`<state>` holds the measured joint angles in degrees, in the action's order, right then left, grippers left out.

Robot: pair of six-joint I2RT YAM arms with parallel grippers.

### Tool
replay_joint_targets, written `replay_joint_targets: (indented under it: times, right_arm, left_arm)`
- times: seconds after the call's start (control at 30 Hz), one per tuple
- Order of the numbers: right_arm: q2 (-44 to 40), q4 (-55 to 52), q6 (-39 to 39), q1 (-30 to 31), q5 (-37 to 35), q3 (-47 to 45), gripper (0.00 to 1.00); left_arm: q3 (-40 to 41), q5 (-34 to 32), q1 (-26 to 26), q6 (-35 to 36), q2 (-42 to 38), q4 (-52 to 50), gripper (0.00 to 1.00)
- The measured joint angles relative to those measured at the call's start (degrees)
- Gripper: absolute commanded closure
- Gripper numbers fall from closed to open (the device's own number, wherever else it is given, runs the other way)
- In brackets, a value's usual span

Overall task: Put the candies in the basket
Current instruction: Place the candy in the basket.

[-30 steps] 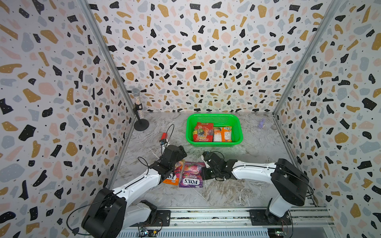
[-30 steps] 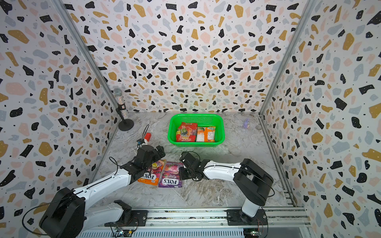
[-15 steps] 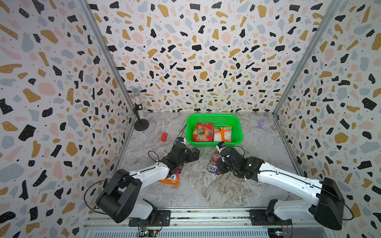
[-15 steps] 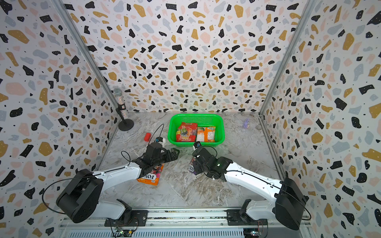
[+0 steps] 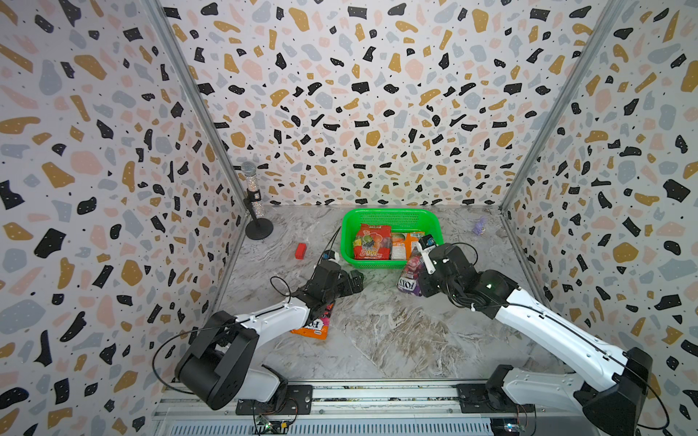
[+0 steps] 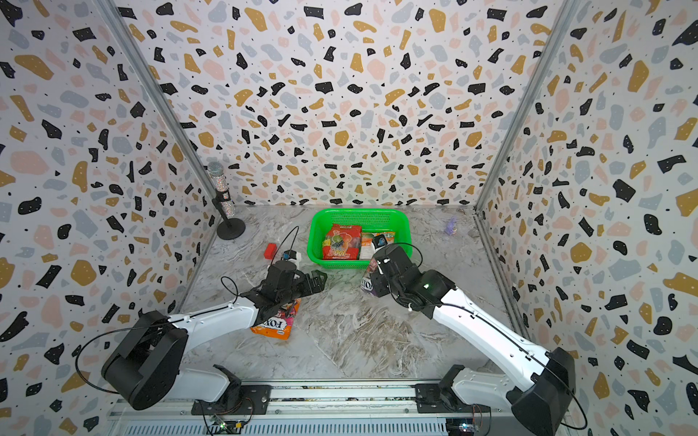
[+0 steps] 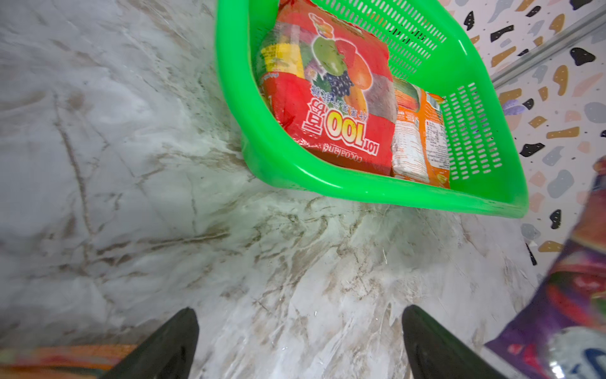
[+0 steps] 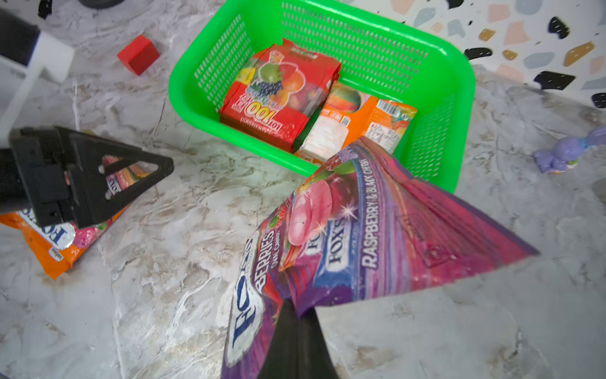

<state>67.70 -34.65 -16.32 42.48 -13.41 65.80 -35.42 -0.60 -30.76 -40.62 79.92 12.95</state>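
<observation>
The green basket stands at the back and holds a red candy bag and an orange one. My right gripper is shut on a corner of the purple candy bag, which hangs tilted just in front of the basket's near right corner. A second orange candy bag lies flat on the floor, partly under my left arm. My left gripper is open and empty, low over bare floor in front of the basket's near rim.
A small red block lies left of the basket. At the back left corner stands a microphone on a round stand. A small purple object sits near the right wall. Patterned walls close in three sides.
My right gripper has lifted the purple bag off the floor and carried it back and right to the basket's front. My left gripper has swung away from the orange bag toward the basket.
</observation>
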Motion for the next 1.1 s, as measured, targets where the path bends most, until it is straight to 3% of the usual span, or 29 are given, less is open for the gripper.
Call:
replay_joint_targets:
  times: [0.17,0.43,0.77,0.93,1.1]
  right_arm:
    - [5.9,-2.3,1.0,-3.8,2.1,10.1,1.00]
    - [25.6,-3.7,1.6,-4.1,8.3,28.0,1.00]
    - [55.5,-10.0,3.3,-4.3,17.0,64.1,1.00]
    - [61.6,-12.1,4.4,-5.8,18.0,65.9,1.00]
    - [63.7,-14.1,5.1,-8.6,17.8,59.5,1.00]
  left_arm:
    - [-0.5,-8.1,0.2,-2.9,-2.4,-6.4,0.00]
    - [-0.1,-19.6,1.5,-8.4,-7.4,-11.9,0.00]
    - [1.9,-24.4,1.9,-11.3,-10.3,-12.9,0.00]
    - [1.9,-24.5,1.9,-11.3,-10.4,-12.9,0.00]
    - [1.9,-24.4,2.1,-11.3,-10.8,-12.9,0.00]
